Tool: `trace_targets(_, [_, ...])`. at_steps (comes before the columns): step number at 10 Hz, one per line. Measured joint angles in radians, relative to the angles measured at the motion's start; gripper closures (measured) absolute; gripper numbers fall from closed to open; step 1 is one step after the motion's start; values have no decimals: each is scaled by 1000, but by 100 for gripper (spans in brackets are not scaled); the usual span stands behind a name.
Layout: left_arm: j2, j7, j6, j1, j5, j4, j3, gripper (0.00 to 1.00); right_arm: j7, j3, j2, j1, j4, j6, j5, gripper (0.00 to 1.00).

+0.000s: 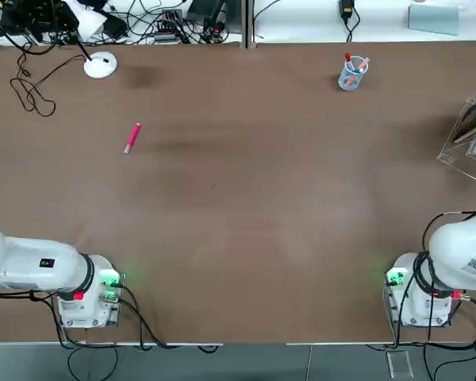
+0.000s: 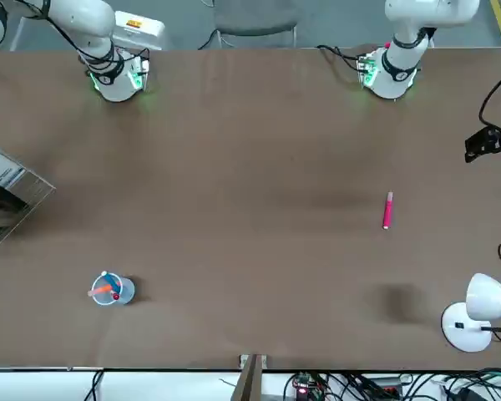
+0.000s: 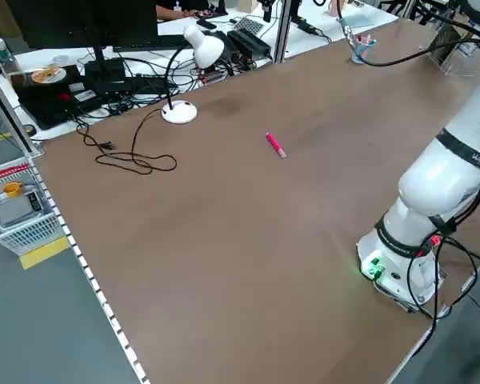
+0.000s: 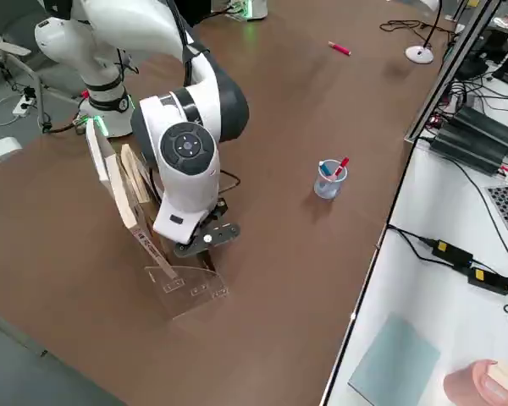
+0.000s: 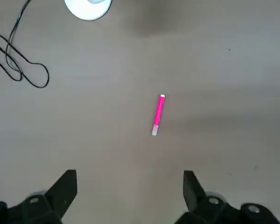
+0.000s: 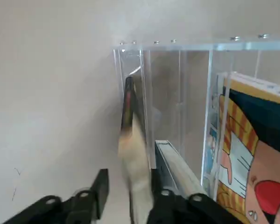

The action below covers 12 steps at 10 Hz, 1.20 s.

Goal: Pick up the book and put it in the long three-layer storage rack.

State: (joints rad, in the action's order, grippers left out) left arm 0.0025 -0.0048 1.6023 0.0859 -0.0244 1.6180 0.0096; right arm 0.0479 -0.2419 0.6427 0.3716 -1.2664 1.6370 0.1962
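A broad brown worktop (image 1: 246,198) fills the scene. Along its far edge runs a white bench (image 4: 423,279) strewn with black cables (image 1: 155,28). Grey floor (image 3: 40,336) lies beside it, with a white wire basket (image 3: 16,220).

Long three-layer storage rack (image 4: 182,283): clear acrylic, slanted dividers, standing on the counter directly under and in front of the right pincer (image 6: 126,196). One slot beside the pincer holds a colourful cartoon-covered volume (image 6: 252,140), upright.

Book (image 6: 130,154): thin, seen edge-on, dark along the top with a pale lower part. It stands nearly upright between the right pincer's fingers, which are opening away from its two faces. Its far end reaches into the rack's outermost slot, against the clear divider. Cover details cannot be made out from this angle.
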Motion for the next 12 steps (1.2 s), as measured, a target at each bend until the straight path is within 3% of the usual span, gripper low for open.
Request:
trace_targets(5, [0,0,1,0,0,-1,0,0,-52,-2,2,0,0,0,0,3])
trace_targets(12, [0,6,1,0,0,-9,0,0,-63,-2,4,-11,25,-53,0,0])
